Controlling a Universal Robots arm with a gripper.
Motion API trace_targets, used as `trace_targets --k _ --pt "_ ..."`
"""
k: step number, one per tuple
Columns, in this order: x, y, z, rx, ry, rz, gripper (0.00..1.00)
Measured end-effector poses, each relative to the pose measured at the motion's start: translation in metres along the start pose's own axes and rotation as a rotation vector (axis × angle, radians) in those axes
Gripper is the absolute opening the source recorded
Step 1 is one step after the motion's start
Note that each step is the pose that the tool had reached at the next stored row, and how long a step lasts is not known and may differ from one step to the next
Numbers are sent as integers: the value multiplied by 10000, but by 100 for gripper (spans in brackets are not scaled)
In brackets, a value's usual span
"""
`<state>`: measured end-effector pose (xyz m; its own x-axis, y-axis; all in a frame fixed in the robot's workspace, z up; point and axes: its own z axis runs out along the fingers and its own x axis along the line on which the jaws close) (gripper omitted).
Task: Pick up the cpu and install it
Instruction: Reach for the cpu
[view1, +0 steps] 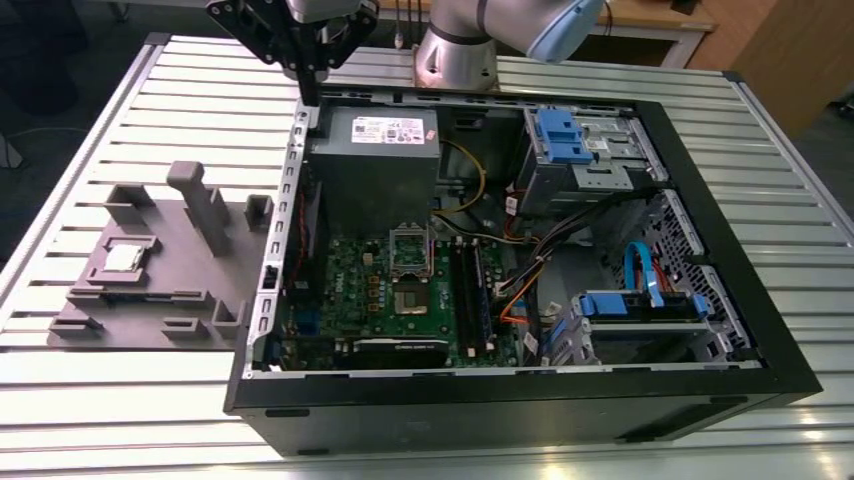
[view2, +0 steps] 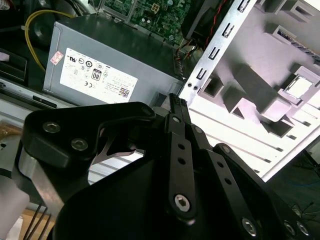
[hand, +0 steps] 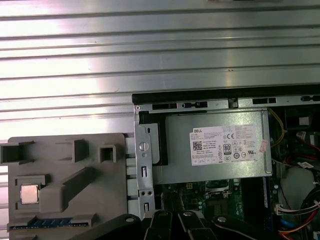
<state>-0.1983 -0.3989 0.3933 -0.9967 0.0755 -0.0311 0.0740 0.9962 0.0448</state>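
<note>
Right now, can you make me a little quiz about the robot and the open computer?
1. What colour is the big board inside the computer case?
2. True or false: the gripper is holding the chip.
3. Where is the chip lying? A: on the grey tray beside the computer case. B: on the board. C: on top of the gripper.

Key: 1 green; 2 false; 3 A.
</note>
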Motion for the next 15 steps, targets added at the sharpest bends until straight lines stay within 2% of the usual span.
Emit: trace_targets --k 9,15 --pt "3 -1 0 0 0 1 10" --pt "50 -4 -2 0 -1 1 10"
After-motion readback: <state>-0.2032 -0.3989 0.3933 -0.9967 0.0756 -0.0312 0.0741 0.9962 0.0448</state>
